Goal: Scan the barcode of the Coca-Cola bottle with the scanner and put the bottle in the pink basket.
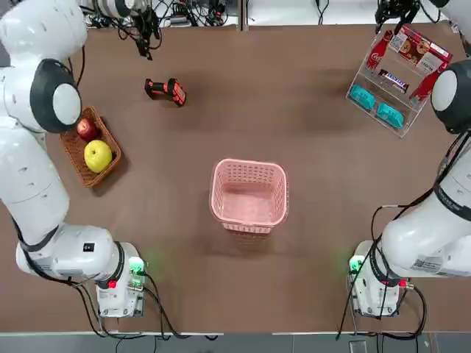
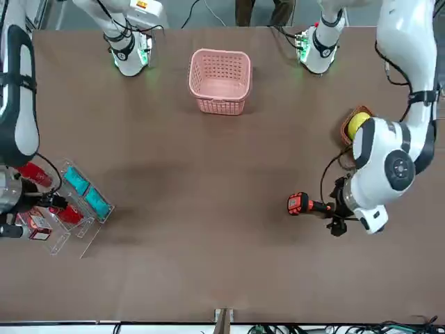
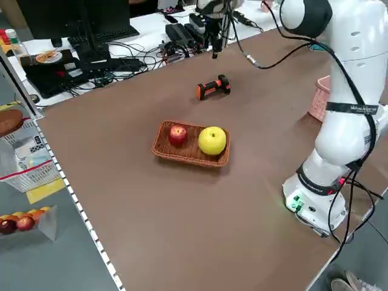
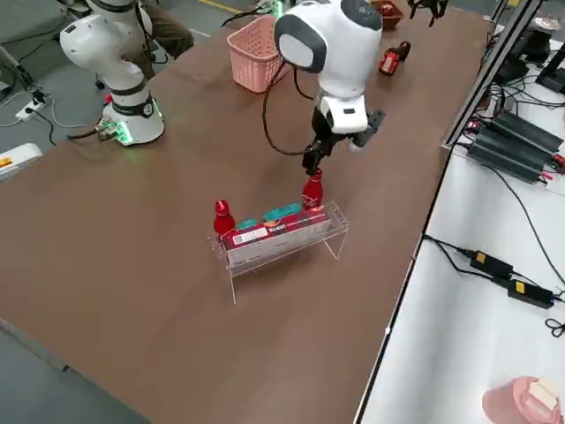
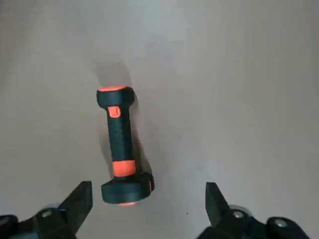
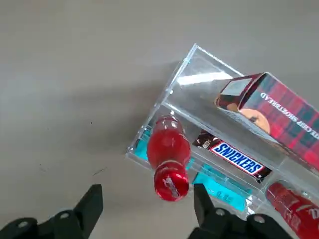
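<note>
Both Coca-Cola bottles lie on the clear acrylic rack (image 1: pixel 404 123), near the table's far edge on the robot's right. They look alike from here, so I can't tell which one is meant for scanning, and I can't make out a barcode on either.

The right gripper (image 6: pixel 148 206) hangs over the rack, fingers spread, close to the cap of the outer bottle (image 6: pixel 168 144); I can't say whether it touches. From overhead, that gripper is cut off by the top edge of the view. The other bottle (image 6: pixel 297 211) runs out of the right wrist view. Between them sit a Snickers bar (image 6: pixel 234 157), two turquoise packets (image 1: pixel 389 115) and, towards the far edge, a red cookie box (image 1: pixel 420 50), its name only partly readable.

The left gripper (image 5: pixel 149 206) is above the table near the scanner (image 5: pixel 122 144), its fingers wide apart with nothing between them. The scanner lies on its side on the tabletop, black with orange-red parts.

The pink basket (image 1: pixel 249 195) stands mid-table, partly hidden behind the left arm from the left side. The wicker tray (image 3: pixel 191 157) holds a red apple (image 3: pixel 177 136) and a yellow one (image 3: pixel 212 140); the arm covers some of it from the front. A person's legs (image 2: pixel 264 12) show behind the table, cut off above.
</note>
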